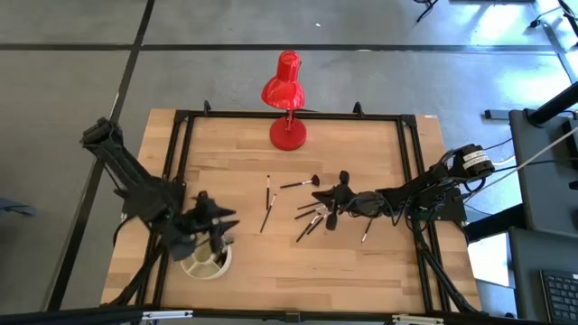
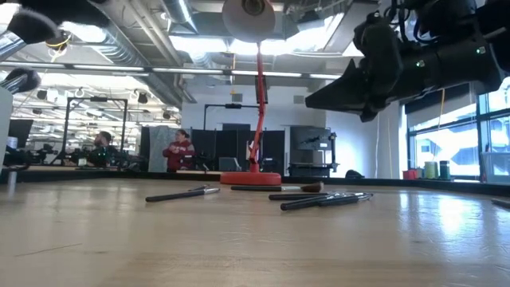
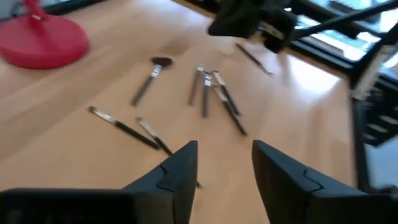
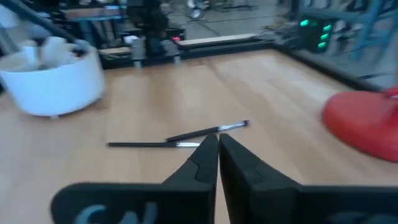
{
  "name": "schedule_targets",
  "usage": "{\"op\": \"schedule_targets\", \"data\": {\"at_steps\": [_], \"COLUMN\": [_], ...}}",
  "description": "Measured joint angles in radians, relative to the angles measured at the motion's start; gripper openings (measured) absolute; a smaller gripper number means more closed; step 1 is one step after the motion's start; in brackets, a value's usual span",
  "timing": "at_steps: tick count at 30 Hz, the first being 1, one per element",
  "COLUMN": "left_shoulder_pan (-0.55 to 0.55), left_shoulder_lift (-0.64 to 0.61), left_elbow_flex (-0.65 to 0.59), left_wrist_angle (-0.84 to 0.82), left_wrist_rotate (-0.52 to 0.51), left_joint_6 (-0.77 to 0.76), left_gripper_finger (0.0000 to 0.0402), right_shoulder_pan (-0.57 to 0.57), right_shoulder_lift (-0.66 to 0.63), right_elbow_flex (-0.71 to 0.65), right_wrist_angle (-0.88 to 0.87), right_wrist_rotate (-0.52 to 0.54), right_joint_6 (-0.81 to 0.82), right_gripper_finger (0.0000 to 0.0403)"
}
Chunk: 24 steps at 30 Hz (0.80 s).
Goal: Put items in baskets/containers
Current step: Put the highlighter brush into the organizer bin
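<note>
Several thin dark makeup brushes lie flat on the wooden table: two (image 1: 266, 203) left of the middle, one with a fanned tip (image 1: 301, 183), a crossed cluster (image 1: 312, 221) and a single one (image 1: 368, 229). The round cream dish (image 1: 206, 263) stands near the front left edge with dark brush handles (image 4: 78, 46) sticking out of it. My left gripper (image 3: 224, 168) hovers open just above and beyond the dish, with nothing between its fingers. My right gripper (image 4: 217, 146) is shut, well above the table by the cluster, pointing at the two brushes (image 4: 205, 132).
A red desk lamp (image 1: 287, 99) stands on its round base (image 3: 40, 40) at the middle of the far edge. A black frame (image 1: 176, 144) runs along the table's sides. Bare wood lies between the dish and the brushes. People sit in the room behind (image 2: 179, 150).
</note>
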Motion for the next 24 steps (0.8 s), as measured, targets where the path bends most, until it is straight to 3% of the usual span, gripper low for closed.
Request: {"op": "schedule_targets", "data": {"at_steps": [3,5,8,11,19,24], "left_shoulder_pan": [0.154,0.289,0.474,0.608,0.786,0.832], "left_shoulder_lift": [-0.003,0.013,0.077,0.165,0.452,0.633], "left_elbow_flex": [0.0,0.0,0.0,0.0,0.001,0.135], "left_wrist_angle": [0.008,0.04,0.146,0.331,0.852,0.854], "left_wrist_rotate": [0.089,0.214,0.405,0.482,0.604,0.635], "left_joint_6": [0.026,0.036,0.184,0.359,0.686,0.763], "left_gripper_finger": [0.0167,0.0174,0.0181,0.0182,0.0179,0.018], "right_shoulder_pan": [0.0,-0.001,-0.007,-0.012,-0.085,-0.113], "right_shoulder_lift": [-0.021,-0.077,-0.212,-0.389,-0.789,-0.902], "right_elbow_flex": [0.0,0.0,0.0,0.0,0.001,0.001], "right_wrist_angle": [-0.005,-0.015,-0.059,-0.133,-0.501,-0.699], "right_wrist_rotate": [0.06,0.08,0.112,0.158,0.357,0.344], "right_joint_6": [-0.049,-0.058,-0.088,-0.133,-0.087,0.1], "right_gripper_finger": [0.0017,0.0016,0.0007,0.0004,0.0009,0.0004]}}
